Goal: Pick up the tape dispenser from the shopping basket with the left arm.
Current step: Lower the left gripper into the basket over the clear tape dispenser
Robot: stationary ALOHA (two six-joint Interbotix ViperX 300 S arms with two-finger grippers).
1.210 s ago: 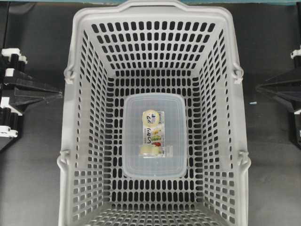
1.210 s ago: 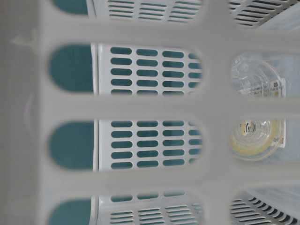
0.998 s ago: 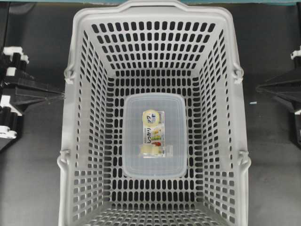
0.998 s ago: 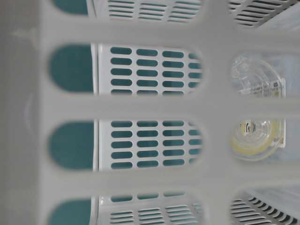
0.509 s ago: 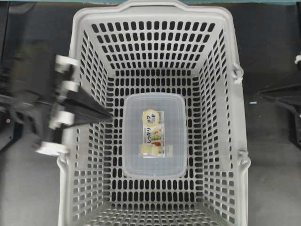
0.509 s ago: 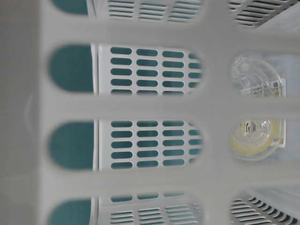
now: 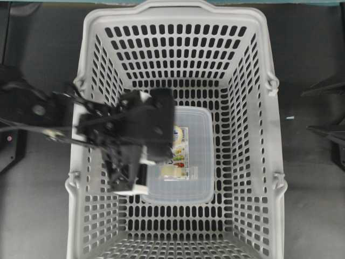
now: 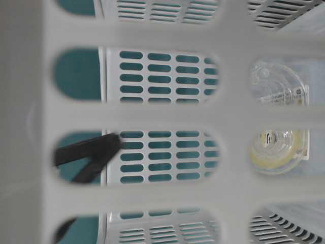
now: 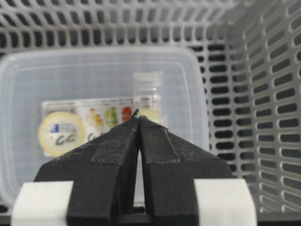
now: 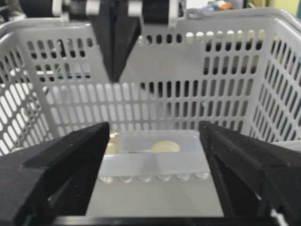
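Observation:
The tape dispenser (image 7: 180,156), a pale yellow roll and clear dispenser on a colourful card, lies on a translucent food box (image 7: 200,162) on the floor of the grey shopping basket (image 7: 172,11). My left gripper (image 7: 161,141) is shut and empty, blurred, hanging over the box's left part and hiding part of the pack. In the left wrist view its shut tips (image 9: 139,117) point at the card (image 9: 101,125) below. My right gripper (image 7: 318,109) is open, outside the basket's right wall. The right wrist view shows it open (image 10: 155,155) and the box beyond it.
The slotted basket walls (image 9: 263,94) rise high on all sides of the box (image 9: 94,70). The table-level view looks through a wall (image 8: 152,117) at the roll (image 8: 278,152) and a dark piece of the left arm (image 8: 89,152).
My left arm swung from outside the basket's left wall over the rim and now hangs above the box. My right gripper's fingers have spread apart.

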